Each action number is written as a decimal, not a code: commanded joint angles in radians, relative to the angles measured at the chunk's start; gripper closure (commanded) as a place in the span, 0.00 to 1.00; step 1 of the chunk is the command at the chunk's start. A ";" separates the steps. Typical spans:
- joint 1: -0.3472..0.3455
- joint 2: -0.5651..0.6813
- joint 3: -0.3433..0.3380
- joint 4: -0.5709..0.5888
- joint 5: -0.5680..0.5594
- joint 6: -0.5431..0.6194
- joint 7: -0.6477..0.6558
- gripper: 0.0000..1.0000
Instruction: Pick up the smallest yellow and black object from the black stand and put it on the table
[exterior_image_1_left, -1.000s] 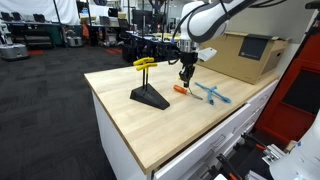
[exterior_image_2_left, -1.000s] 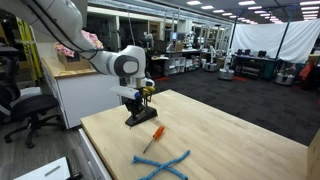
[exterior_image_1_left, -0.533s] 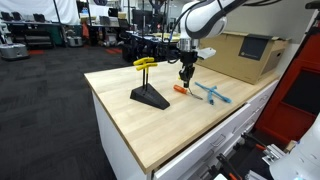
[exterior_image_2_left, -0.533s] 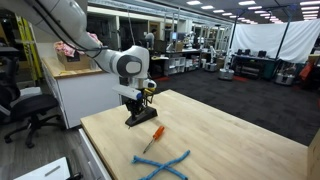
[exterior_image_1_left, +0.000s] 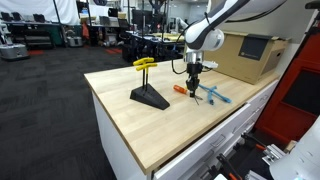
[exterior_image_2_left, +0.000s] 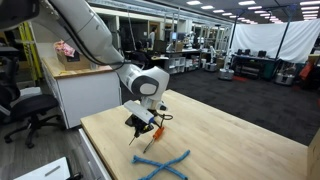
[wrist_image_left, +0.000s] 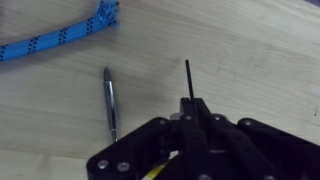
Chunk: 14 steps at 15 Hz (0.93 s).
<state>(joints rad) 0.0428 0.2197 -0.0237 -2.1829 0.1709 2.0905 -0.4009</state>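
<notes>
Gripper (wrist_image_left: 190, 108) pinches the small yellow-and-black tool (wrist_image_left: 188, 80); its black shaft projects past the fingertips, over the table (wrist_image_left: 260, 50).

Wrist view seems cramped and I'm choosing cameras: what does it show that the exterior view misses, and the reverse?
Wrist view, closer up: the small tool, its thin black shaft jutting from the fingers. Exterior view only: the black stand holding yellow T-handled tools, and the cardboard box. Both: blue rope, screwdriver, wooden table.
</notes>
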 joint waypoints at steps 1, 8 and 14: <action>-0.047 0.100 0.035 0.105 0.017 -0.074 -0.021 0.98; -0.059 0.130 0.062 0.163 0.014 -0.103 -0.006 0.46; -0.049 0.016 0.070 0.035 0.017 0.036 0.004 0.05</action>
<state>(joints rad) 0.0103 0.3167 0.0221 -2.0538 0.1716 2.0371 -0.3979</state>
